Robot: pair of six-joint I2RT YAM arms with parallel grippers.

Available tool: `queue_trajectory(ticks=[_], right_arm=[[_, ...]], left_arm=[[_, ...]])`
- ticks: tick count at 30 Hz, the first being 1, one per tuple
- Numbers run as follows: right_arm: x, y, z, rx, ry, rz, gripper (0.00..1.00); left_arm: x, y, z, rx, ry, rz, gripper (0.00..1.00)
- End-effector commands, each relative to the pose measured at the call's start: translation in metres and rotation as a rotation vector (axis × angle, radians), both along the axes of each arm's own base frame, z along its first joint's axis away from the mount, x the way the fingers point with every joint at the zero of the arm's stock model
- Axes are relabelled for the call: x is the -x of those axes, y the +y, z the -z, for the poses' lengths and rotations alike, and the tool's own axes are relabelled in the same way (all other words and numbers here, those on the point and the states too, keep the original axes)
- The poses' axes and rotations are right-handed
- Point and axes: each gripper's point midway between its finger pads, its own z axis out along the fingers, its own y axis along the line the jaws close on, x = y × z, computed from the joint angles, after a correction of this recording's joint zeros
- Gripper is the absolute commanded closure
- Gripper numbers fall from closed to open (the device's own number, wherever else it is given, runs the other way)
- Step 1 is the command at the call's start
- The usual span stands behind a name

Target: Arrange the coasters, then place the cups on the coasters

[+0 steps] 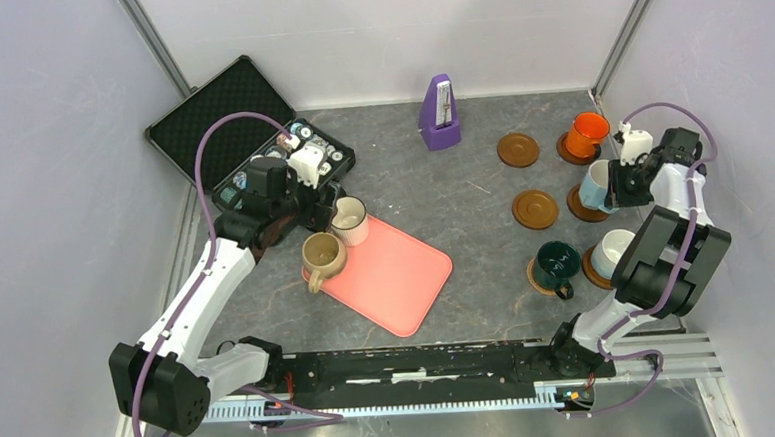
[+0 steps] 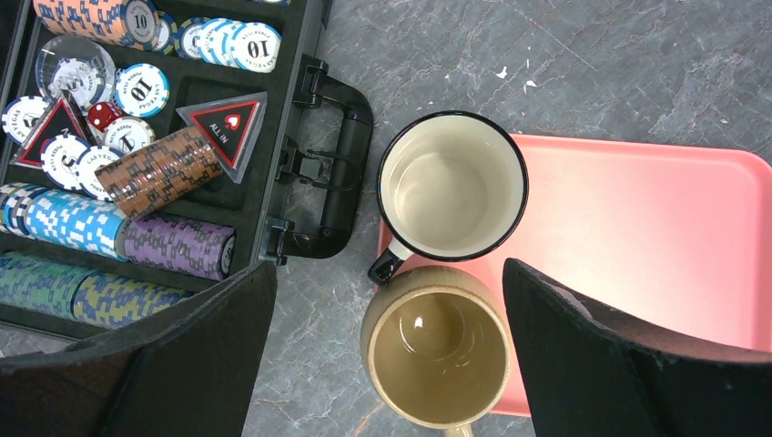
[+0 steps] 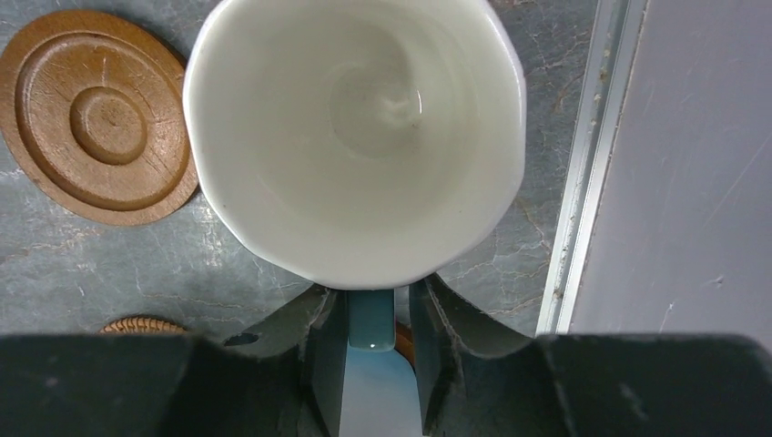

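Observation:
My right gripper [image 1: 617,184] [image 3: 371,300] stands slightly open around the handle [image 3: 370,320] of the light blue cup [image 1: 595,186] [image 3: 355,137]. A thin gap shows beside the right finger. That cup stands upright on a dark coaster [image 1: 581,209]. The orange cup [image 1: 587,133], dark teal cup [image 1: 557,262] and white cup [image 1: 617,249] each sit on a coaster. Two dark coasters [image 1: 518,150] [image 1: 535,209] lie bare. My left gripper [image 1: 316,220] [image 2: 387,269] hangs open above the tan cup [image 2: 437,357], beside the dark-rimmed white cup [image 2: 452,187].
Both left cups rest on the corner of the pink tray [image 1: 397,278] [image 2: 637,228]. An open case of poker chips [image 1: 249,136] [image 2: 137,182] lies just left of them. A purple metronome [image 1: 440,114] stands at the back. A metal rail [image 3: 583,182] runs along the right wall.

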Motion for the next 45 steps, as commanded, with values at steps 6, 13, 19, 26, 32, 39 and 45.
queue_trajectory(ticks=[6,13,19,26,32,39,45], right_arm=[[-0.008,0.000,-0.019,-0.005,-0.040,-0.036,0.62],[-0.002,0.007,-0.020,-0.028,-0.030,-0.056,0.62],[0.000,0.007,-0.023,-0.017,-0.028,-0.062,0.63],[-0.002,-0.004,-0.038,0.032,-0.043,-0.061,0.30],[-0.017,-0.014,-0.085,0.108,-0.118,-0.134,0.03],[-0.046,-0.006,-0.142,0.103,-0.227,-0.216,0.02],[-0.076,0.033,-0.178,0.117,-0.295,-0.321,0.02]], left_arm=[[-0.004,-0.005,-0.015,0.056,-0.023,-0.021,0.00],[-0.004,-0.006,-0.014,0.059,-0.022,-0.020,0.00],[-0.004,-0.006,-0.012,0.063,-0.017,-0.023,0.00],[-0.002,-0.006,-0.012,0.058,-0.010,-0.018,0.00],[0.010,0.005,-0.009,-0.028,0.044,0.007,0.00],[0.023,0.018,0.011,-0.126,0.152,0.081,0.00],[0.009,0.031,0.019,-0.171,0.234,0.139,0.00]])
